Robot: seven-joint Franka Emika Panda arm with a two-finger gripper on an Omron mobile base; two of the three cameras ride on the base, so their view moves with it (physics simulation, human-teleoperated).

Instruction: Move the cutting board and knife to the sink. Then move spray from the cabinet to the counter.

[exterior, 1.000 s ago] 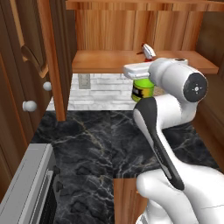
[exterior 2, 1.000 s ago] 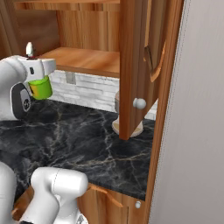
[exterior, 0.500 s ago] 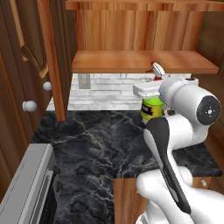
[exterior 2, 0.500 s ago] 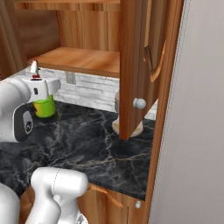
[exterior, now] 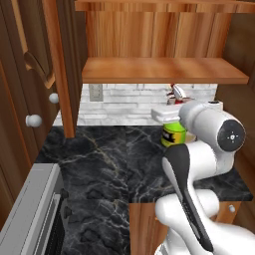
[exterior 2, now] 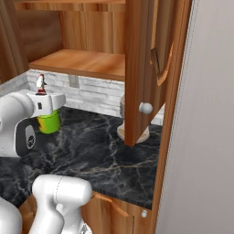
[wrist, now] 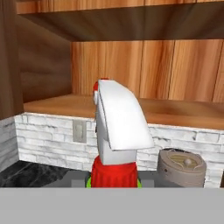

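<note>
The fingers themselves are hidden behind the white hand, so I cannot see how they stand; but the spray [exterior: 174,133] hangs right at the hand and goes with it, so I judge they are pinching the bottle by its green body. In the hand view the spray's white trigger nozzle [wrist: 117,119] and red collar rise straight ahead of the fingers, very close, upright.

Taking the cabinet shelf [exterior: 159,69] as the landmark: the spray is out from it, below its front edge and towards its right end in the left base view. The green base sits low over the black marble table [exterior: 104,164], close to the white brick backsplash [exterior 2: 91,93]; whether it touches the marble I cannot tell. In the right base view the bottle [exterior 2: 48,121] is below the shelf's left part, well apart from the open cabinet door [exterior 2: 141,68].

A round tan thing [wrist: 181,166] stands on the table under the shelf, against the backsplash, near the spray.

Neither cutting board nor knife is on this stretch, so I cannot judge that first part. The spray is out of the cabinet; what seems left is setting it down and letting go.
</note>
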